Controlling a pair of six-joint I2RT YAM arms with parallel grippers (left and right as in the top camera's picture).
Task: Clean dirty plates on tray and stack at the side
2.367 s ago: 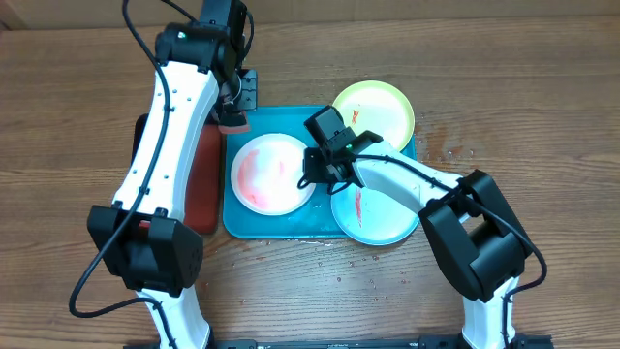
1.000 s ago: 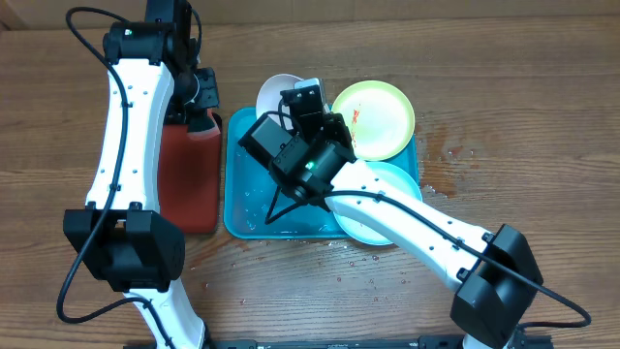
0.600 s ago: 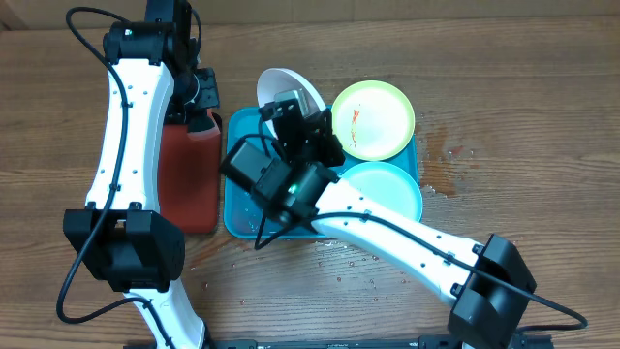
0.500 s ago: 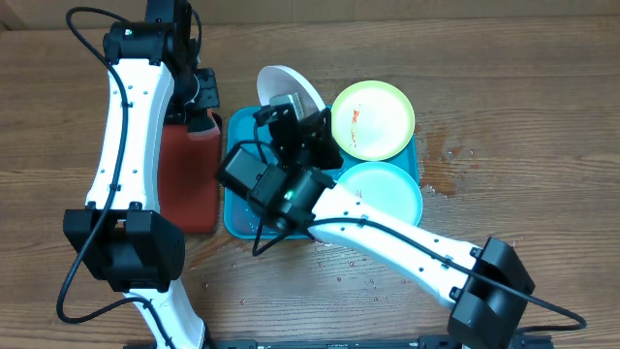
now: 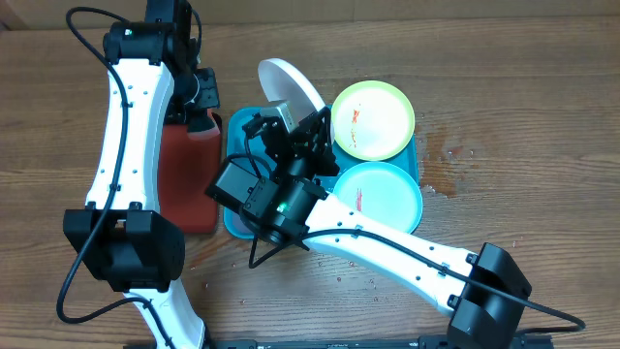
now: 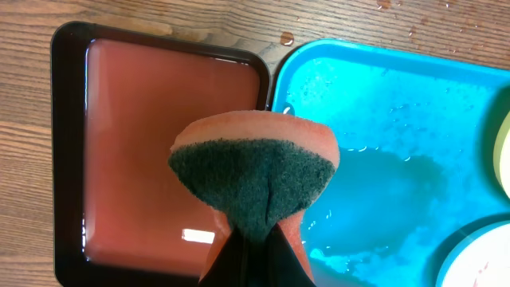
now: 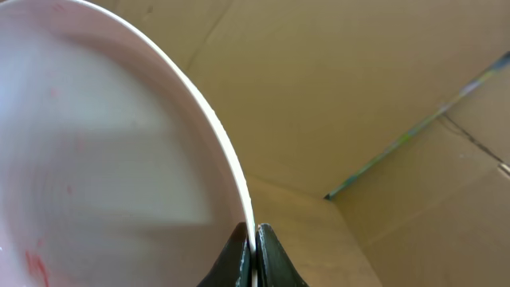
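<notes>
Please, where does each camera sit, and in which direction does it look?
Overhead: above the wooden table, looking straight down; both arms show.
Left wrist: above the red black-rimmed tray and turquoise plastic tray, looking down; the left gripper pinches an orange-and-green sponge.
Right wrist: facing away from the table toward brown cardboard; the right gripper pinches the round white plastic plate.
Shared: overhead and left wrist show both trays.

tray [image 6: 374, 119]: turquoise-blue, glossy wet. white plate [image 5: 289, 85]: plain white, faint red smears. lime plate [image 5: 374, 119]: lime-green rim, paler yellow-green centre, red streak. cyan plate [image 5: 387, 194]: pale cyan, red streak at its left edge. sponge [image 6: 255, 159]: salmon-orange body, dark green scouring face. side tray [image 6: 68, 159]: black rim, dark red inside. desk [image 5: 523, 97]: brown wood grain. arms [image 5: 131, 126]: white shells, black joints.
</notes>
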